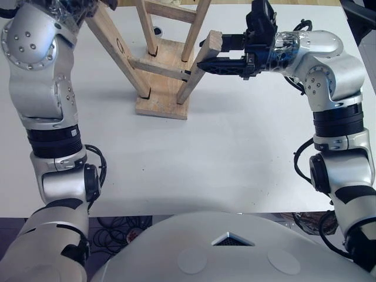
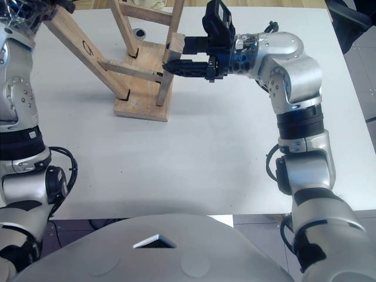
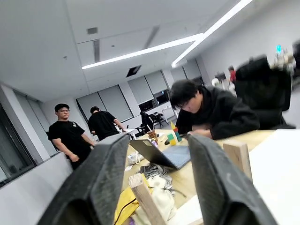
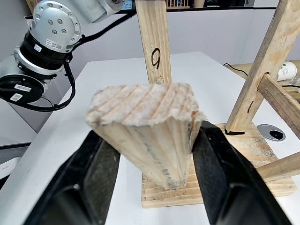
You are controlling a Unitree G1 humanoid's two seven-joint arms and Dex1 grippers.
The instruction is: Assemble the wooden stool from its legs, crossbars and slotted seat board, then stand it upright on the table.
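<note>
Clamped between the two fingers (image 4: 93, 178) of the right gripper (image 4: 154, 140) is the sawn top end of one stool leg (image 4: 150, 122); both pads press its flanks, so this end effector is closed on the leg. The stool stands inverted on the white table (image 1: 205, 158), towards its far edge. Its slotted seat board (image 1: 161, 108) lies flat on the surface and the legs rise from it, splayed outward. The held leg is the one nearest the robot's right, and its foot is seated in the board. A crossbar (image 1: 155, 67) runs from this leg to the opposite leg (image 1: 117, 50) (which bears a handwritten mark on its face). A second crossbar (image 1: 170, 10) joins the two far legs higher up.

The left gripper (image 3: 157, 140) is at the top end of the marked leg. Its fingers (image 3: 93, 187) stand well apart with nothing between them, so the leg is not clamped.
</note>
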